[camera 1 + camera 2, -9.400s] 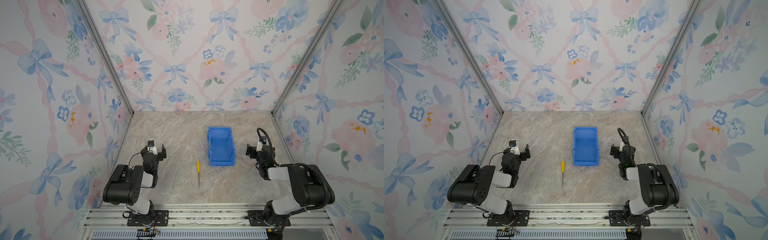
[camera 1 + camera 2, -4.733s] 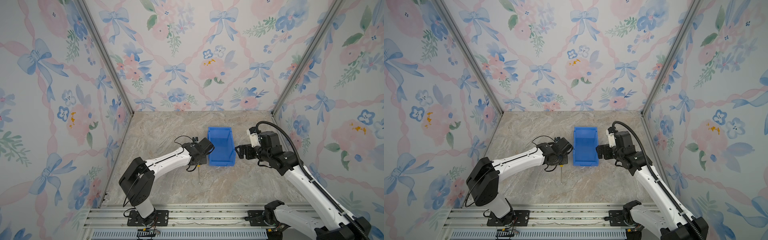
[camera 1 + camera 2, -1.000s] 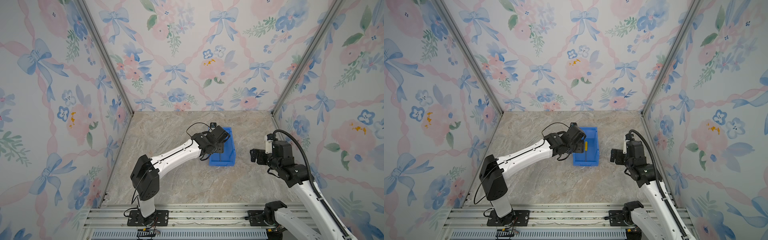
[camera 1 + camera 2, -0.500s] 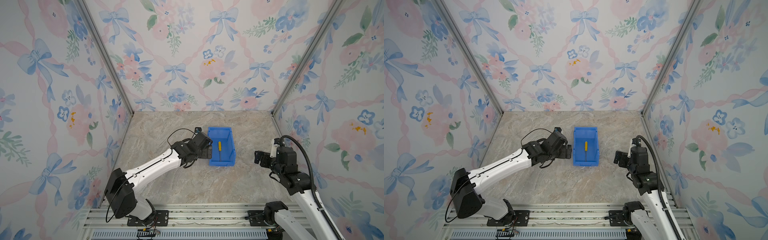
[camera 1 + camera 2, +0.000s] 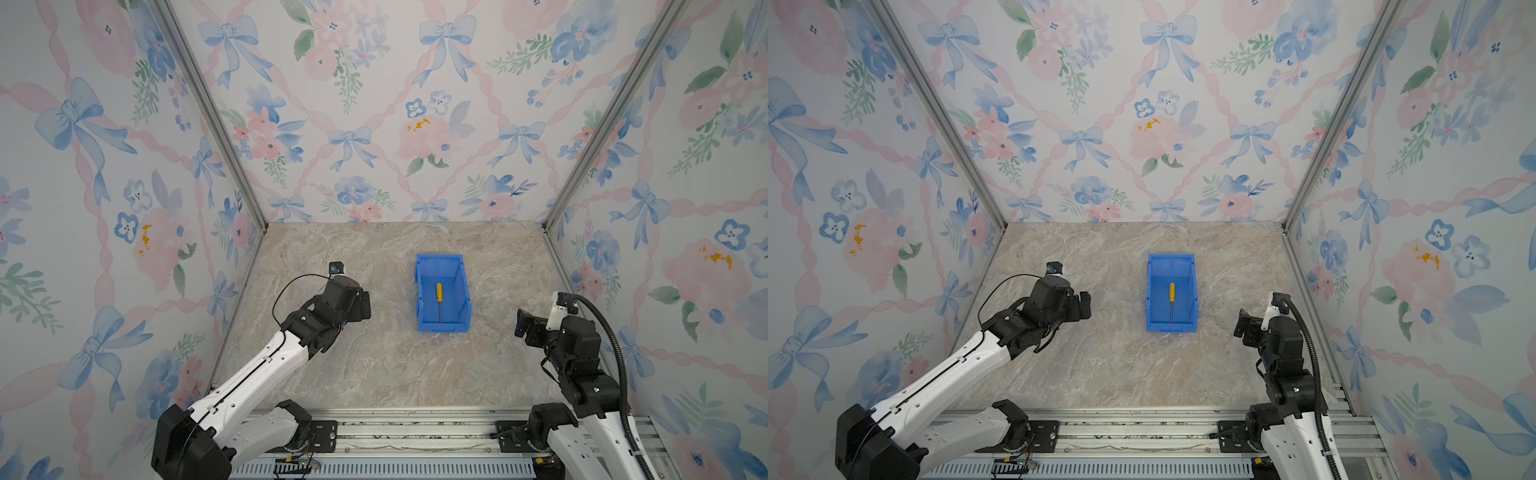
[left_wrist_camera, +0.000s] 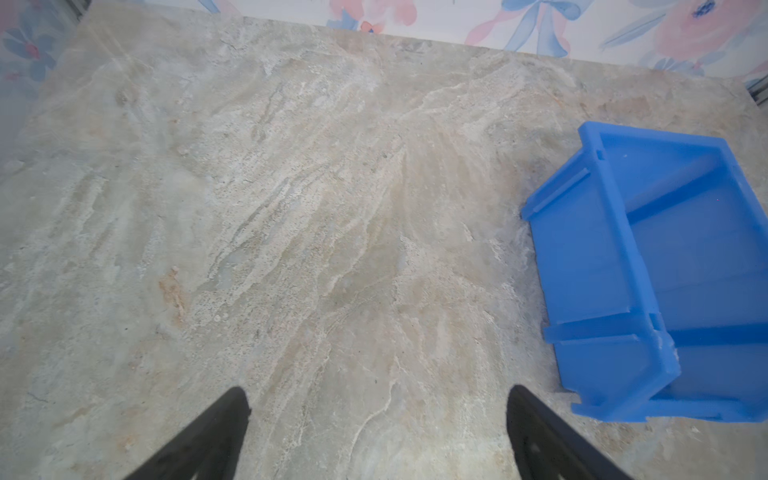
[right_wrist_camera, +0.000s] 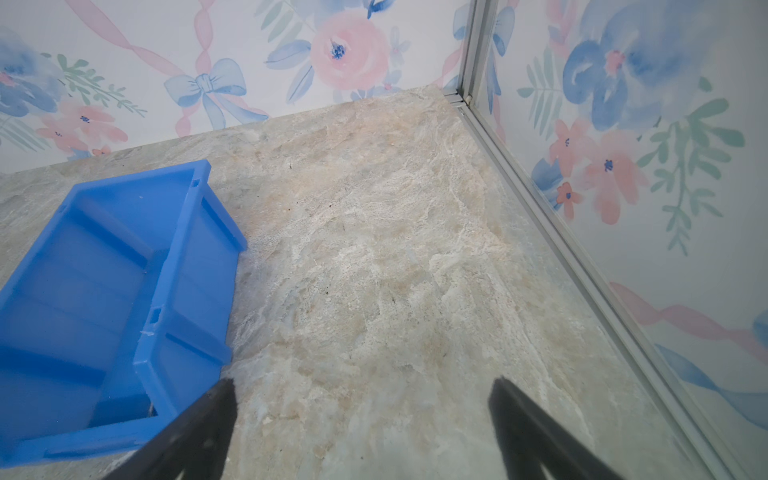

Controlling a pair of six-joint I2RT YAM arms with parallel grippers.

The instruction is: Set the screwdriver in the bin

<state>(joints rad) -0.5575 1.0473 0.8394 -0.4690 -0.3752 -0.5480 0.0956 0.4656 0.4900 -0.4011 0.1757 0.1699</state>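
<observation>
Starting w/ both top views: can see the blue bin (image 5: 419,291) sitting roughly mid surface (image 5: 374,374), low front lip toward the robot. Can spot the screwdriver (image 5: 439,302) lying flat on the bin floor, yellow handle toward the back wall, thin shaft pointing at the lip, approx centered btw the side walls. Looks identical in a top view at (image 5: 1171,302). Also got the left fingers (image 5: 365,305) hanging over bare surface to the left of the bin, well apart from it, gripping nothing. Hard to judge their spread from up there tbh. Then the right fingers (image 5: 523,323) out on the right nr the side wall, also well apart from the bin. Moving to the left wrist cam: shows the left fingers (image 6: 216,436) spread wide w/ only marble-look surface btw the tips, plus the bin's outer side wall (image 6: 590,257) off to one side, no contact. Right wrist cam: shows the right fingers (image 7: 199,428) spread wide too, empty, just surface btw them. Catches one finger overlapping the bin's front corner (image 7: 195,266) in frame, but can't tell contact from that angle alone. Going by the top views, def a clear gap there.
</observation>
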